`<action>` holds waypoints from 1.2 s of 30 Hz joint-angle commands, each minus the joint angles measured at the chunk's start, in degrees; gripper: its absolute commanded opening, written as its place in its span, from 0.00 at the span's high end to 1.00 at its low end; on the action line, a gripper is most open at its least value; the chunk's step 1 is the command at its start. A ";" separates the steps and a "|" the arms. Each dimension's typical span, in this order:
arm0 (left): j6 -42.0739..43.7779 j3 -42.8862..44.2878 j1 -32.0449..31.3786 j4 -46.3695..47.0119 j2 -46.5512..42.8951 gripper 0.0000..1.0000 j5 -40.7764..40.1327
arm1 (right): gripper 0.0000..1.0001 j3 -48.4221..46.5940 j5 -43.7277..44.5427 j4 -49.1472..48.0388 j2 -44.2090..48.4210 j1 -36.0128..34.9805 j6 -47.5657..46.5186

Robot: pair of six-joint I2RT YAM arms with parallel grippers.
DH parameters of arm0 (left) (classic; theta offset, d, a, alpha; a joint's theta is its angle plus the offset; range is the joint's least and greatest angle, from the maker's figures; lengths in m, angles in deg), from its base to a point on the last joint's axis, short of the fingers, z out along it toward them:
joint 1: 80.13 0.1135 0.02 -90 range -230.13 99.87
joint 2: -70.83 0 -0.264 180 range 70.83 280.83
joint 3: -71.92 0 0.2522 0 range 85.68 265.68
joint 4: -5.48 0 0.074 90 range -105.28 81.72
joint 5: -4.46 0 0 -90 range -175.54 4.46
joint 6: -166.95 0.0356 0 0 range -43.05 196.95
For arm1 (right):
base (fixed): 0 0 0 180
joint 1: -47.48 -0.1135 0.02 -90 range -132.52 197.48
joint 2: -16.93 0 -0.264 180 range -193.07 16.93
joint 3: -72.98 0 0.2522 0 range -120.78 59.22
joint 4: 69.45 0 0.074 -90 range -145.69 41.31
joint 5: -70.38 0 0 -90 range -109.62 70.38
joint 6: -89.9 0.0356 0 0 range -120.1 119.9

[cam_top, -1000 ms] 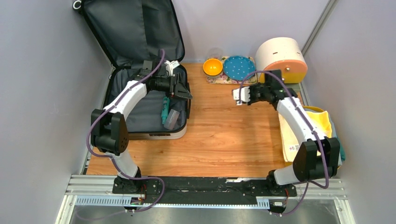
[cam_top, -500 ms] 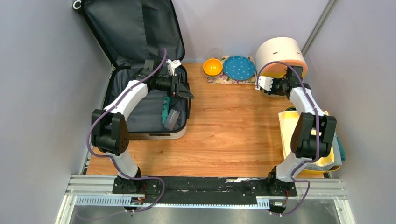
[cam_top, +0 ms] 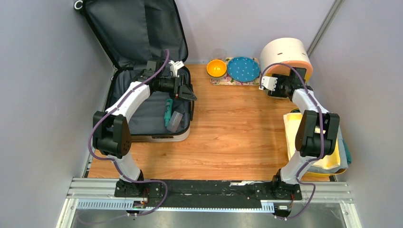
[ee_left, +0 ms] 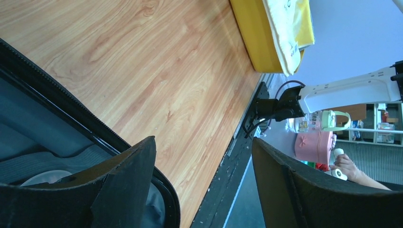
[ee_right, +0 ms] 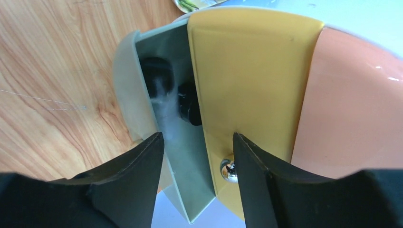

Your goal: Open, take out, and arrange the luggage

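Left gripper (cam_top: 188,93) hangs over the open silver-white hard-shell suitcase (cam_top: 147,118), jaws spread, holding nothing. Right gripper (ee_right: 197,142) faces the round cream-and-orange drawer box (cam_top: 285,53), jaws spread apart.

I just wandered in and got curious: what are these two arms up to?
The left gripper hovers open over the right edge of the open luggage, where some items lie. The right gripper is at the round drawer box, jaws apart at its pulled-out drawer. Neither holds anything.
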 commanded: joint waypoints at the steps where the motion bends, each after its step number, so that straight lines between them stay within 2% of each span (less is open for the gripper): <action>1: 1.70 1.35 0.16 -0.34 -0.32 0.18 0.32 | 0.39 -1.06 -0.01 -3.37 1.06 -0.07 -0.31; 7: 1.97 1.35 0.42 -0.16 -0.14 0.18 0.93 | 0.40 -1.49 -3.00 -0.12 4.48 0.10 1.18; 10: 2.58 1.09 0.77 0.28 -0.58 0.18 1.11 | 0.47 -2.29 -8.87 5.06 6.68 1.15 2.16; 13: 1.89 -0.31 1.21 2.47 -1.46 0.18 1.28 | 0.52 -1.67 -9.94 9.89 7.48 1.77 -0.04; 16: 0.48 -2.25 1.65 5.72 -2.51 0.19 1.29 | 0.59 -3.07 -9.95 16.31 6.43 2.03 -1.54; 18: 0.30 -2.78 2.09 6.61 -2.69 0.19 1.46 | 0.68 -4.83 -9.43 19.81 4.93 2.03 -1.27; 23: 0.12 -2.52 2.88 6.69 -2.43 0.19 1.37 | 0.86 -7.73 -8.72 23.00 1.60 1.33 -2.42; 27: -0.93 -2.78 3.67 7.31 -2.08 0.19 1.55 | 0.93 -10.11 -5.03 26.34 -0.96 0.63 -5.13; 33: -1.37 -2.78 4.11 8.28 -1.90 0.19 1.29 | 0.93 -9.67 1.21 20.47 -3.42 -0.95 -5.06; 36: -1.46 -2.87 4.20 8.45 -1.90 0.19 1.20 | 0.92 -6.43 5.25 9.50 -3.95 -2.18 -2.42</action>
